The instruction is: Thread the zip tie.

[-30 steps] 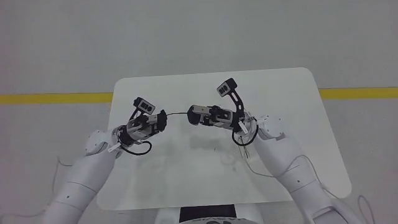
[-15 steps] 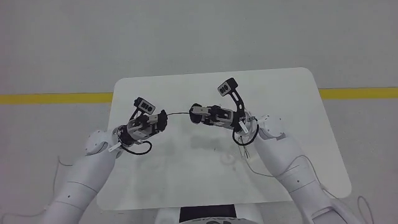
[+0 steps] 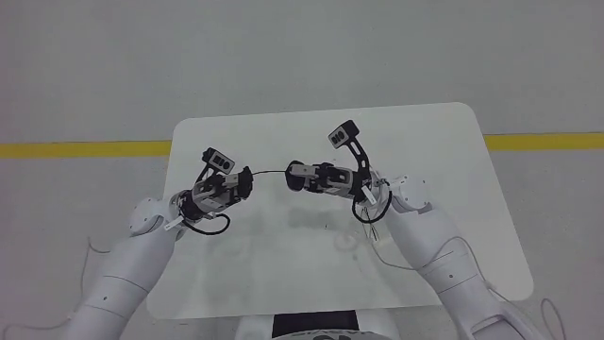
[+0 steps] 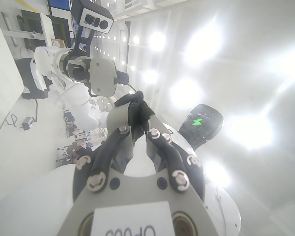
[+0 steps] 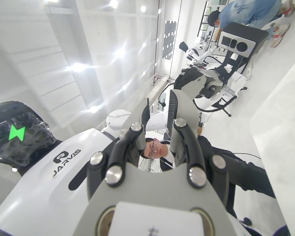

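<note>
White tabletop w/ rounded corners, on a pale grey floor crossed by yellow lines. Both arms meet over the tabletop's middle, claws facing each other, close but apart.

Zip tie: thin black strip, held up above the tabletop betw. the two claws, bowed slightly toward the far edge.

Left claw: pinched tight on one end of the tie. In the left wrist view the claw closes to a point round the strip, which curves off to the other arm.

Right claw: sits at the tie's other end. Can't tell whether it grips or is slack.

Some thin dark strands lie on the tabletop beside the right forearm, too small to make out.
</note>
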Controlling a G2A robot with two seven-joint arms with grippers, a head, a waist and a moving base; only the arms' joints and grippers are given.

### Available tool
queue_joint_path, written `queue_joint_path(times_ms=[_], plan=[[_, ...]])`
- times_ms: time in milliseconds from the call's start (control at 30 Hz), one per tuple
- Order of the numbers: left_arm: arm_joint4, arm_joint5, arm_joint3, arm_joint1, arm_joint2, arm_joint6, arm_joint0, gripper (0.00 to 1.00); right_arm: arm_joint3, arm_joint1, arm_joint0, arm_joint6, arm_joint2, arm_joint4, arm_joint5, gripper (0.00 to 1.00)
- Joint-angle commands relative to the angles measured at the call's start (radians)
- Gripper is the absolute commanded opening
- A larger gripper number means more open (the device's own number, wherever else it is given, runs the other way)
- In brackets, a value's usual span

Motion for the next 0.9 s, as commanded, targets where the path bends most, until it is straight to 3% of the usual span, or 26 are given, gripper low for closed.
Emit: queue_joint_path(times_ms=[0,300,500,867], plan=[[0.001,0.000,0.000,-0.001,-0.001,0.000,0.001,0.00,0.000,-0.001,0.000,0.002,-0.001,0.001,0.000,0.17],[0.008,0.007,0.004,-0.004,-0.003,-0.003,0.001,0.00,0.005,-0.003,0.002,0.009,-0.001,0.005,0.000,0.11],[0.012,0.010,0.008,-0.006,-0.003,-0.005,-0.002,0.00,0.007,-0.005,0.003,0.008,0.000,0.002,0.000,0.00],[0.016,0.014,0.015,-0.009,-0.007,-0.008,-0.004,0.00,0.010,-0.006,0.006,0.007,0.001,-0.007,0.000,0.00]])
